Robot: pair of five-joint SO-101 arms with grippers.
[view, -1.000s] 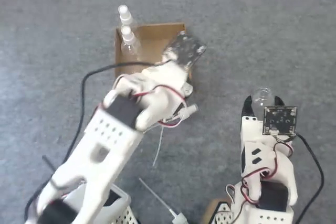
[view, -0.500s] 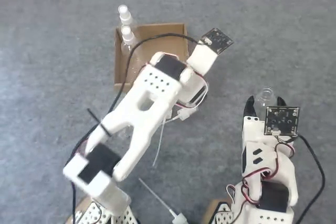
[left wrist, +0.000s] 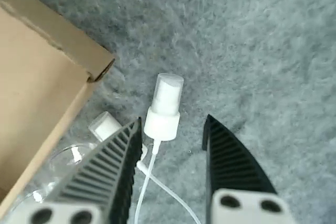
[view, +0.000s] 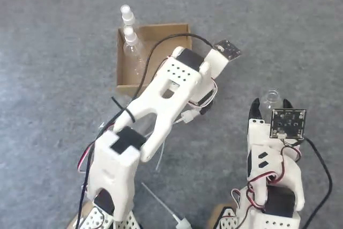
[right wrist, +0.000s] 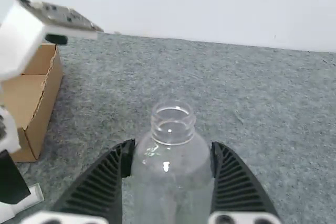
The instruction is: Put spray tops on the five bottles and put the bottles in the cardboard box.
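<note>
Two capped bottles (view: pixel 131 44) stand upright at the far left corner of the cardboard box (view: pixel 177 29); we cannot confirm whether the farther one is inside the box or just behind its wall. The left gripper (left wrist: pixel 173 123) hangs with jaws spread, one on each side of a loose spray top (left wrist: pixel 164 109) lying on the grey carpet (left wrist: pixel 262 35) just beside a box corner. The right gripper (right wrist: pixel 172 149) clamps an uncapped bottle (right wrist: pixel 171 121), upright, well apart from the box. A second spray top (view: pixel 179 221) lies near the arm bases.
</note>
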